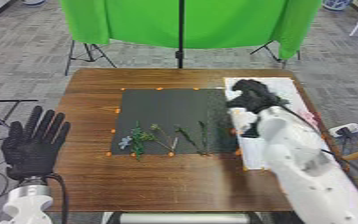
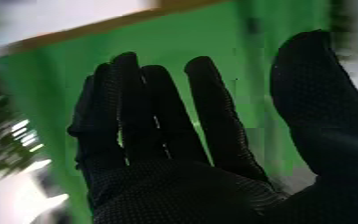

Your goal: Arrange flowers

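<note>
Flower stems (image 1: pixel 138 140) lie toward six o'clock on the dark mat (image 1: pixel 162 105). At the table's (image 1: pixel 158 177) two o'clock, I see my right robot hand (image 1: pixel 254 95), fingers straight, thumb apart; my left robot hand (image 1: pixel 31 152), fingers spread, is near nine o'clock.

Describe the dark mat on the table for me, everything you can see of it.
The dark mat is a flat, oblong, grey-black sheet with a plain surface, lying on the brown table. Small orange marks are spaced along its edges. Several green sprigs lie across its nearer half, with a pale blue bloom towards its left side. A white sheet lies along its right side.
</note>
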Action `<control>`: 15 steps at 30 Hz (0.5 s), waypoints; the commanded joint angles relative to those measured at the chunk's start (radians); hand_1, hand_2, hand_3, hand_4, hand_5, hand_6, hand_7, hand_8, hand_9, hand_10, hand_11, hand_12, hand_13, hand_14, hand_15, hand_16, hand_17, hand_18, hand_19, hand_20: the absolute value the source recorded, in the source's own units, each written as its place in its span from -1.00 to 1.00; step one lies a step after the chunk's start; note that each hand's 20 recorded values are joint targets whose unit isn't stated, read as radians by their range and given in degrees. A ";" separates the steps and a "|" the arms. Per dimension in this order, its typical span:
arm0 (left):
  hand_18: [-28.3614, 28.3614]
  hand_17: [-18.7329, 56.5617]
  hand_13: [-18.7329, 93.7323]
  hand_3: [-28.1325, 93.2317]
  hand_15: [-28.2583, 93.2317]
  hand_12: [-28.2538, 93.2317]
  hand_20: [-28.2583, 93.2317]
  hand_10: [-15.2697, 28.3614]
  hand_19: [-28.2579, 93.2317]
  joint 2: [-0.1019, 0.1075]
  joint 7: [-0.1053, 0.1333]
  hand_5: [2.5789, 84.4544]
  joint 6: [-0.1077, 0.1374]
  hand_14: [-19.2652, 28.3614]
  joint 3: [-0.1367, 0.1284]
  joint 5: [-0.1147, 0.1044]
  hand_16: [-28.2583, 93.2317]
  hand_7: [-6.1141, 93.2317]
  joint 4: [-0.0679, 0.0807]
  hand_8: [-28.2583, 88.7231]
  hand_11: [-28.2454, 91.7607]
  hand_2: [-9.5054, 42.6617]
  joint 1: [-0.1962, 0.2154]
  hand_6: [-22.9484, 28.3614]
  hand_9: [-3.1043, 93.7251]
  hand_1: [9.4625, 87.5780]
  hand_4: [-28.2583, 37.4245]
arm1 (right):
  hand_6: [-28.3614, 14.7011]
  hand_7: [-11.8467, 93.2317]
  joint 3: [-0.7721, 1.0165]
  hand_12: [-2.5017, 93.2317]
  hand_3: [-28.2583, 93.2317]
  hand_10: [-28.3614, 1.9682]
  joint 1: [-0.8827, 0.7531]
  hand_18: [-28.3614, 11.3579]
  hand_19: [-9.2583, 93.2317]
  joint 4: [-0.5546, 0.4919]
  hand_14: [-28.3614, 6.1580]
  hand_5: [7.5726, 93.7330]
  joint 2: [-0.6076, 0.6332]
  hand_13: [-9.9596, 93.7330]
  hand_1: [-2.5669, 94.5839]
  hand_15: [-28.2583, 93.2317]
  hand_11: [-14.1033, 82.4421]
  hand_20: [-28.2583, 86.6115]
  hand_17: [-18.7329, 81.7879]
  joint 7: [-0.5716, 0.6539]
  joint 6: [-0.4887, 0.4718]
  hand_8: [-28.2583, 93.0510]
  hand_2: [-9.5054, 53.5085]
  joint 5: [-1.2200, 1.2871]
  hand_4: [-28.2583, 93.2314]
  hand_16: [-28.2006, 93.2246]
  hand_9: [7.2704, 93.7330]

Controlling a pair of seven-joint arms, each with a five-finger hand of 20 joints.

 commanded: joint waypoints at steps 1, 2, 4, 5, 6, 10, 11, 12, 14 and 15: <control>0.48 -0.71 -0.19 0.71 -0.05 -0.38 -0.37 0.40 -0.05 -0.008 0.007 -0.11 0.013 0.47 0.003 -0.021 -0.63 -0.68 -0.005 -0.68 -0.25 -0.11 0.027 0.24 -0.23 -0.56 -1.00 | 0.02 -0.52 0.149 -0.66 0.83 -0.44 -0.137 -0.81 0.70 0.014 -0.48 -0.04 0.085 -0.21 -0.27 0.13 -0.49 0.28 -0.25 0.075 -0.006 -0.72 -0.99 -0.002 -0.97 -0.31 -0.25; 0.49 -0.71 -0.19 0.71 -0.05 -0.38 -0.37 0.40 -0.05 -0.009 0.005 -0.11 0.012 0.47 0.003 -0.020 -0.63 -0.68 -0.004 -0.68 -0.25 -0.11 0.024 0.24 -0.23 -0.56 -1.00 | 0.02 -0.52 0.160 -0.67 0.82 -0.42 -0.146 -0.81 0.70 0.014 -0.48 -0.05 0.087 -0.21 -0.26 0.12 -0.49 0.28 -0.25 0.072 -0.020 -0.72 -1.00 -0.002 -0.97 -0.31 -0.26; 0.49 -0.71 -0.19 0.71 -0.05 -0.38 -0.37 0.40 -0.05 -0.011 0.000 -0.12 0.009 0.47 0.005 -0.018 -0.63 -0.68 -0.001 -0.68 -0.25 -0.11 0.020 0.24 -0.23 -0.56 -1.00 | 0.04 -0.51 0.166 -0.67 0.82 -0.39 -0.153 -0.82 0.70 0.019 -0.47 -0.06 0.093 -0.21 -0.24 0.11 -0.50 0.28 -0.26 0.061 -0.043 -0.73 -1.00 0.001 -0.99 -0.31 -0.28; 0.49 -0.71 -0.19 0.71 -0.05 -0.38 -0.37 0.40 -0.04 -0.012 -0.001 -0.12 0.011 0.47 0.007 -0.019 -0.63 -0.67 0.000 -0.68 -0.25 -0.11 0.019 0.24 -0.23 -0.56 -1.00 | 0.05 -0.51 0.163 -0.68 0.82 -0.37 -0.151 -0.82 0.71 0.026 -0.46 -0.07 0.094 -0.21 -0.23 0.11 -0.50 0.28 -0.25 0.053 -0.050 -0.73 -1.00 -0.008 -0.99 -0.30 -0.28; 0.49 -0.71 -0.19 0.71 -0.05 -0.38 -0.37 0.40 -0.04 -0.014 -0.003 -0.12 0.013 0.47 0.008 -0.020 -0.63 -0.67 0.001 -0.68 -0.25 -0.11 0.017 0.24 -0.23 -0.56 -1.00 | 0.06 -0.51 0.159 -0.68 0.82 -0.34 -0.149 -0.82 0.72 0.035 -0.45 -0.07 0.093 -0.21 -0.22 0.11 -0.50 0.29 -0.25 0.045 -0.051 -0.73 -1.00 -0.016 -0.99 -0.30 -0.28; 0.49 -0.72 -0.19 0.71 -0.04 -0.38 -0.37 0.40 -0.04 -0.023 -0.030 -0.13 0.025 0.47 0.011 -0.019 -0.63 -0.67 0.007 -0.68 -0.25 -0.10 0.009 0.23 -0.23 -0.56 -1.00 | 0.08 -0.50 0.111 -0.68 0.83 -0.30 -0.111 -0.82 0.79 0.111 -0.38 -0.08 0.079 -0.15 -0.19 0.13 -0.50 0.31 -0.19 0.053 -0.009 -0.74 -1.00 -0.014 -1.00 -0.30 -0.28; 0.49 -0.72 -0.19 0.71 -0.04 -0.38 -0.37 0.40 -0.04 -0.024 -0.034 -0.14 0.025 0.47 0.012 -0.021 -0.63 -0.67 0.010 -0.68 -0.25 -0.10 0.005 0.23 -0.23 -0.56 -1.00 | 0.09 -0.50 0.106 -0.69 0.82 -0.30 -0.105 -0.82 0.82 0.130 -0.36 -0.10 0.072 -0.14 -0.19 0.14 -0.50 0.32 -0.16 0.054 -0.010 -0.74 -1.00 -0.029 -1.00 -0.31 -0.28; 0.49 -0.72 -0.19 0.71 -0.04 -0.38 -0.37 0.40 -0.04 -0.025 -0.036 -0.15 0.028 0.47 0.015 -0.025 -0.63 -0.67 0.012 -0.69 -0.25 -0.10 0.001 0.22 -0.24 -0.56 -1.00 | 0.09 -0.50 0.100 -0.69 0.81 -0.29 -0.102 -0.82 0.84 0.143 -0.33 -0.11 0.069 -0.11 -0.18 0.16 -0.50 0.33 -0.15 0.071 -0.007 -0.74 -1.00 -0.032 -1.00 -0.31 -0.29; 0.49 -0.72 -0.19 0.71 -0.04 -0.39 -0.37 0.40 -0.03 -0.024 -0.035 -0.17 0.028 0.47 0.016 -0.033 -0.63 -0.67 0.013 -0.69 -0.25 -0.10 0.003 0.22 -0.24 -0.56 -1.00 | 0.11 -0.45 0.092 -0.69 0.82 -0.25 -0.103 -0.81 0.91 0.161 -0.28 -0.07 0.061 -0.06 -0.13 0.25 -0.44 0.34 -0.10 0.106 0.028 -0.76 -1.00 -0.023 -1.00 -0.32 -0.22; 0.49 -0.72 -0.19 0.71 -0.04 -0.39 -0.37 0.41 -0.03 -0.023 -0.036 -0.17 0.029 0.47 0.015 -0.031 -0.63 -0.66 0.013 -0.69 -0.25 -0.10 0.003 0.21 -0.24 -0.56 -1.00 | 0.12 -0.44 0.094 -0.69 0.82 -0.25 -0.108 -0.80 0.94 0.164 -0.25 -0.04 0.058 -0.03 -0.10 0.29 -0.41 0.35 -0.07 0.114 0.046 -0.76 -1.00 -0.022 -1.00 -0.32 -0.18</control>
